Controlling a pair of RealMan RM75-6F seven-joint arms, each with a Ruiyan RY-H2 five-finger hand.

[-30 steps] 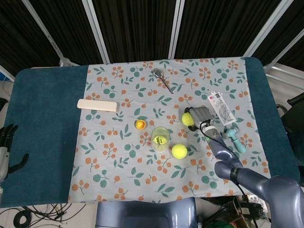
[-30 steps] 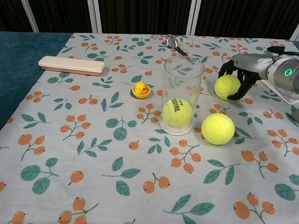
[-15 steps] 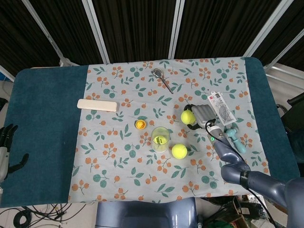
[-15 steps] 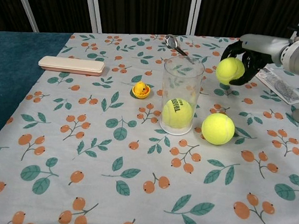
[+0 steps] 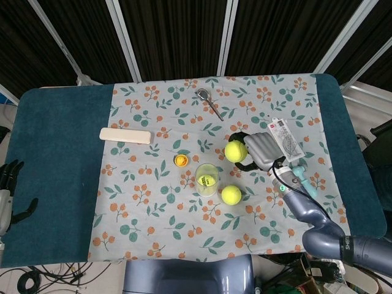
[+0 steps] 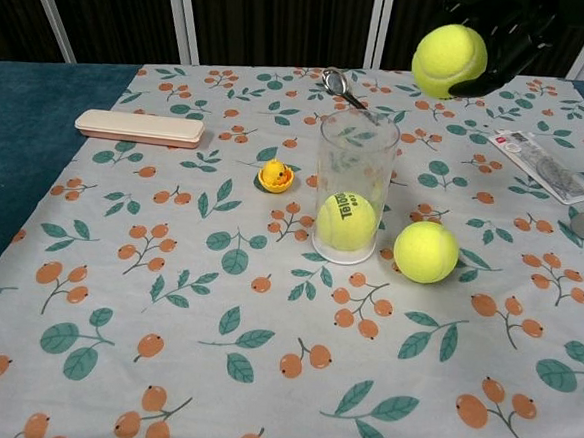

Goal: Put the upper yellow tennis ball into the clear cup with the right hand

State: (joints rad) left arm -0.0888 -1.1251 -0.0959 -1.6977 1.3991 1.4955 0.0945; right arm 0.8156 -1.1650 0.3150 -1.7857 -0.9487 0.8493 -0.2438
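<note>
My right hand (image 5: 260,150) (image 6: 505,38) grips a yellow tennis ball (image 5: 235,150) (image 6: 448,61) and holds it in the air, above the table and to the right of the clear cup (image 5: 207,179) (image 6: 353,188). The cup stands upright on the flowered cloth with another tennis ball (image 6: 346,221) inside it. A third tennis ball (image 5: 231,195) (image 6: 425,251) lies on the cloth just right of the cup. My left hand (image 5: 7,190) hangs open off the table's left edge.
A small yellow duck toy (image 5: 180,160) (image 6: 274,176) sits left of the cup. A metal spoon (image 5: 208,101) lies at the back, a beige case (image 5: 125,135) at the left. A packet (image 5: 286,138) and a teal object (image 5: 302,179) lie at the right.
My right hand has lifted the tennis ball off the cloth, raising it well above cup height and carrying it slightly left toward the cup.
</note>
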